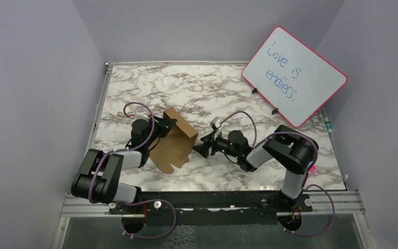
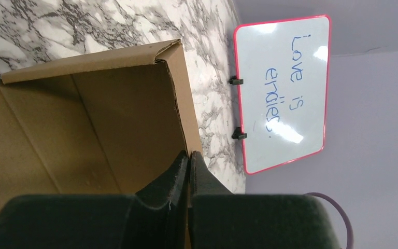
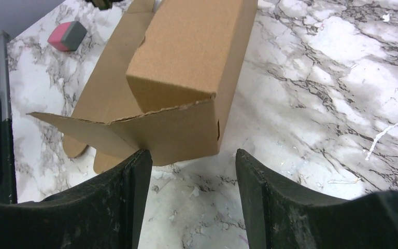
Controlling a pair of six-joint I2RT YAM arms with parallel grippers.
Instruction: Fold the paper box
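Observation:
The paper box is brown cardboard, partly folded into an oblong shape with loose flaps spread on the marble table toward the near side. My left gripper is at its far left corner. The left wrist view shows that gripper shut on the edge of one upright wall of the box, one finger inside and one outside. My right gripper sits just right of the box, open. In the right wrist view its fingers stand apart on either side of the near end of the box, with nothing held.
A white board with a pink rim leans at the back right of the marble table. A pink and grey eraser lies to the left of the box. A metal rail runs along the near edge.

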